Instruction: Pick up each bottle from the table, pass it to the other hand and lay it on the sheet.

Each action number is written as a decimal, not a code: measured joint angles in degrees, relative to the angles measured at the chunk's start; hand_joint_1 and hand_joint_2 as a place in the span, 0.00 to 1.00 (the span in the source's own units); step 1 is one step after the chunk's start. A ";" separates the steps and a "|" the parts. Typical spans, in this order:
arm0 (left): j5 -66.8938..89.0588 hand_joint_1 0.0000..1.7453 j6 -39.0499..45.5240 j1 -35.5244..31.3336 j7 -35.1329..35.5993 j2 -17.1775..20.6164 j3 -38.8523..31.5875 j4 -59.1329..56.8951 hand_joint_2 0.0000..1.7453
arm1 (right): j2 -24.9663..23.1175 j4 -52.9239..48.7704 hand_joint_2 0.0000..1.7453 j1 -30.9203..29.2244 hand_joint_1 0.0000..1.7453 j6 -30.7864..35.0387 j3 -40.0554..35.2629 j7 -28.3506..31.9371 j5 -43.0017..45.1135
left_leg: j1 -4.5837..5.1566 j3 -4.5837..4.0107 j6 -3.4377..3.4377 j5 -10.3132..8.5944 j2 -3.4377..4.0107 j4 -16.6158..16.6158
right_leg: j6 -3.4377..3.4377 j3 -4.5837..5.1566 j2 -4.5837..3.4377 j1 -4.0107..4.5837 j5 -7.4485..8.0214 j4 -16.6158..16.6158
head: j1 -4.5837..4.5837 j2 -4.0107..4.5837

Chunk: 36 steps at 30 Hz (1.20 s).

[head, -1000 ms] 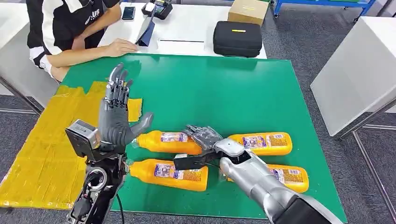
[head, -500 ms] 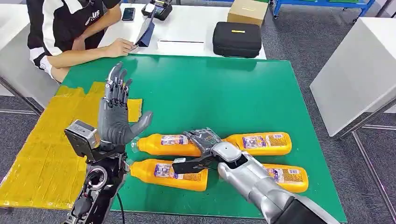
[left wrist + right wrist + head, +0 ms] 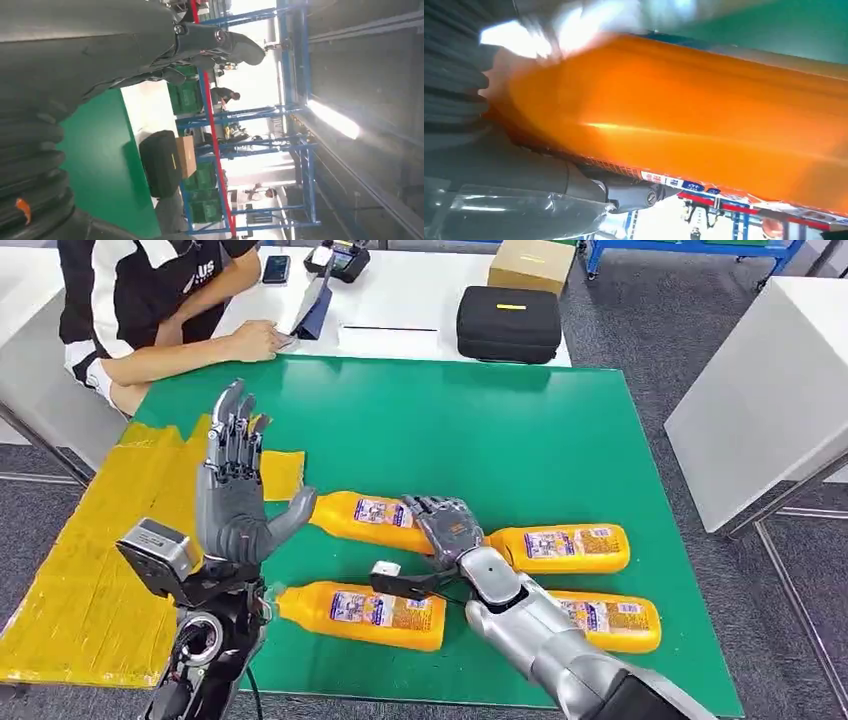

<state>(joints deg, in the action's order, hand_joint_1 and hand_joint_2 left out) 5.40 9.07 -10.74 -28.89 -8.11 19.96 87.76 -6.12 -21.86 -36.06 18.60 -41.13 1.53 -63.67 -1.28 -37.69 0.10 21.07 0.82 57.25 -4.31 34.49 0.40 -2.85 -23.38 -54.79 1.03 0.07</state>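
Here, at the far left, a yellow sheet (image 3: 95,570) covers the left part of the green table (image 3: 480,430) and hangs over its left edge. A person (image 3: 150,310) sits at the far left corner, one forearm resting on the white table (image 3: 400,300) behind. Over the sheet's right border the left hand (image 3: 232,495) is raised upright, palm facing right, fingers straight and spread, thumb jutting toward the bottles; it holds nothing.

Just right of that thumb comes the cap end of a held bottle (image 3: 365,520), an orange bottle with a printed label, lifted and slanting from far left to near right. The right hand (image 3: 448,530) grips it around its thick end, fingers wrapped over the top; the right wrist view has the orange body (image 3: 704,125) pressed close against the palm.

Nearer the robot, a near-left bottle (image 3: 360,612) lies flat on the green, cap pointing left. To the right of the right hand a far-right bottle (image 3: 565,547) lies on the table, and nearer, partly behind the silver forearm, a near-right bottle (image 3: 610,620) lies flat too.

On the white table beyond stand a black case (image 3: 508,325) and, behind it, a cardboard box (image 3: 532,262).
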 measured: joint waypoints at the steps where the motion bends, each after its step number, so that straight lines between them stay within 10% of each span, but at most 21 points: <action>1: 0.00 0.00 0.02 0.07 0.02 0.00 0.00 0.11 1.00 | 0.00 -0.02 1.00 0.12 1.00 0.29 0.20 0.00 0.11 | 0.00 -0.01 0.00 0.00 0.00 0.00 | 0.00 0.00 0.00 0.00 0.00 0.00 | 0.00 0.00; 8: 1.22 0.00 0.07 1.13 0.59 -0.02 0.00 1.11 1.00 | 0.22 -6.36 1.00 2.15 1.00 14.10 8.13 3.39 6.01 | 0.00 -0.07 0.00 0.00 0.00 0.00 | 0.00 0.07 0.00 0.00 -0.01 0.00 | 0.00 0.00; 22: 1.35 0.00 -0.42 1.77 2.08 0.00 0.15 1.49 1.00 | 0.57 -29.01 1.00 11.96 1.00 17.62 22.62 13.84 20.78 | 0.00 -0.09 0.00 0.01 -0.02 0.00 | 0.00 0.08 0.03 0.00 -0.01 0.00 | 0.00 0.00; 30: -1.29 0.00 -3.82 1.99 3.15 0.48 1.70 1.05 1.00 | 0.28 -43.40 1.00 19.08 1.00 0.86 25.46 23.58 52.49 | 0.00 -0.15 -0.01 0.04 -0.01 -0.01 | 0.02 0.19 0.02 0.00 -0.02 0.01 | 0.00 0.00; 36: -2.58 0.00 -5.60 1.47 4.20 0.77 2.54 -0.07 1.00 | 0.26 -46.36 1.00 20.70 1.00 -2.16 25.18 25.05 53.18 | 0.00 -0.15 -0.02 0.03 0.00 -0.01 | 0.01 0.18 0.02 0.00 -0.01 0.01 | 0.00 0.00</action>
<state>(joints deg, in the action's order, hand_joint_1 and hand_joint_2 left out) 2.82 3.47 -9.27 -24.70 -7.34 22.49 87.69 -5.86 -68.22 -15.36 16.44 -15.96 26.58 -10.49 -1.28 -37.84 0.09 21.09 0.82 57.24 -4.30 34.67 0.42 -2.85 -23.39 -54.77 1.03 0.07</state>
